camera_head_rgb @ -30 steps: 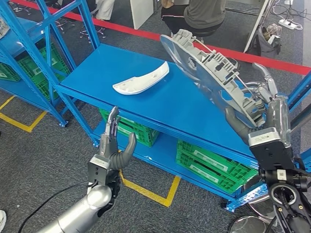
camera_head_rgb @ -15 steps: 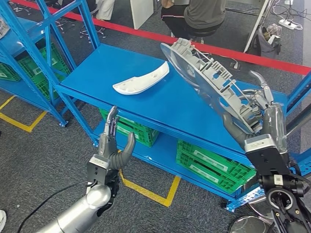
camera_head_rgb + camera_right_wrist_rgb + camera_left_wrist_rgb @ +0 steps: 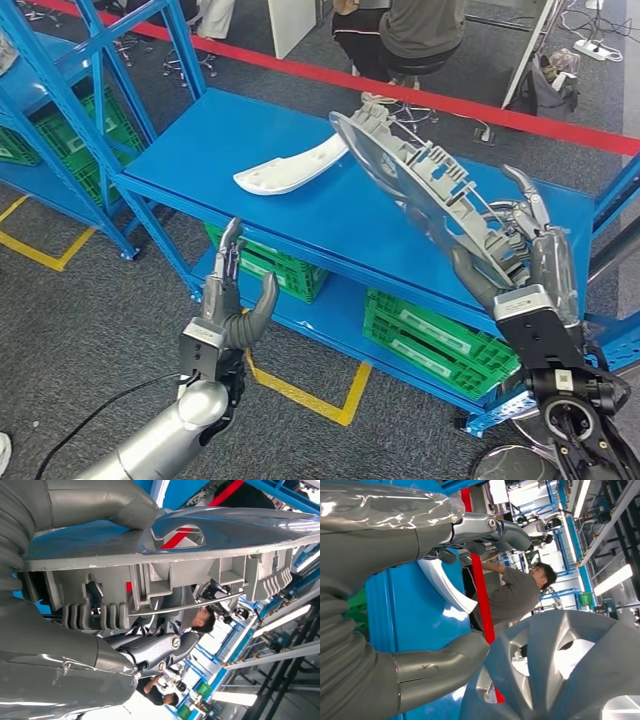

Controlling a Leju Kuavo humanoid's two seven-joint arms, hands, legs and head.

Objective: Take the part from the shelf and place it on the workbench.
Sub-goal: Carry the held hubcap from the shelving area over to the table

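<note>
The right hand (image 3: 521,262) grips one edge of a grey wheel cover (image 3: 423,185), thumb pressed on its smooth face and fingers (image 3: 528,195) spread behind its ribbed back; in the right wrist view the same hand (image 3: 75,645) clamps the rim between thumb and fingers. The cover slants up and away from that hand, raised above the blue workbench (image 3: 249,135), its far edge reaching toward a seated person (image 3: 419,30). Left of the cover's far tip a white curved trim panel (image 3: 290,168) lies flat on the workbench top. The left hand (image 3: 230,300) holds nothing, fingers upright and apart with the thumb bent out, short of the workbench's front edge. Green crates (image 3: 430,340) sit on the lower shelf under the right hand
</note>
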